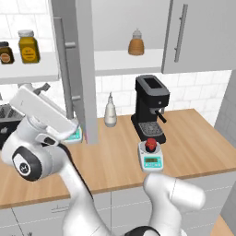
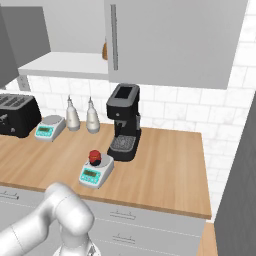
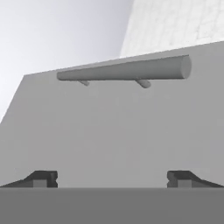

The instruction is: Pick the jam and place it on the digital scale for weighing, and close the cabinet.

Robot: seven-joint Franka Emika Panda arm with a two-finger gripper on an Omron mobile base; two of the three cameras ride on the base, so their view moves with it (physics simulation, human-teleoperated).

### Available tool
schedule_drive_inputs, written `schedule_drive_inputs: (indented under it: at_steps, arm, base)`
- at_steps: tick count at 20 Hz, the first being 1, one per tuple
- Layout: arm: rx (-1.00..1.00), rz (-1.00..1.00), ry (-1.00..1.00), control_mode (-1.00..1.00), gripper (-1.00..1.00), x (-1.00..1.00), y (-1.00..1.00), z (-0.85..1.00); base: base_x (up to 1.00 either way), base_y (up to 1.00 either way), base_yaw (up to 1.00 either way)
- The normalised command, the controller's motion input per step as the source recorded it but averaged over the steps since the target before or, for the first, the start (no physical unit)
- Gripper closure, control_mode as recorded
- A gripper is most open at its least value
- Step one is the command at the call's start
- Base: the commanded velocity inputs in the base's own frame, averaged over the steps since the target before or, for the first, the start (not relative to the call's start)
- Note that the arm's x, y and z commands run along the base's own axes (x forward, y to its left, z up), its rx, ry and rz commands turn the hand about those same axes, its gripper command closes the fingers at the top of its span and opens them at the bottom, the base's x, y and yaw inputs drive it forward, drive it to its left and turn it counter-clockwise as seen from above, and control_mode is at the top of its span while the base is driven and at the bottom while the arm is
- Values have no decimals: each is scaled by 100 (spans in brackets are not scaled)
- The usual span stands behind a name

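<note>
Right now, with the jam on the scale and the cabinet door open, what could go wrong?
1. The open gripper faces the cabinet door below its handle; a push may slip off the flat panel.
2. The door may not shut fully.
3. The arm's elbow hangs over the counter; a swing might knock the jam off the digital scale.

Open claw faces the cabinet door, apparently close.

Both base views are looking forward and down from behind the arm, left and right, sharing the counter, coffee machine and cabinet. The hand view is facing a cabinet door, seemingly very close.
</note>
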Motion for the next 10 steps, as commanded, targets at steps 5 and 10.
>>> schedule_drive_inputs:
  at_steps: [5, 10]
  arm:
    - [12, 14, 6, -100, -100, 1, -100, 59]
    - [8, 14, 18, -100, -100, 22, -100, 49]
  base:
    - [0, 0, 0]
    - [0, 0, 0]
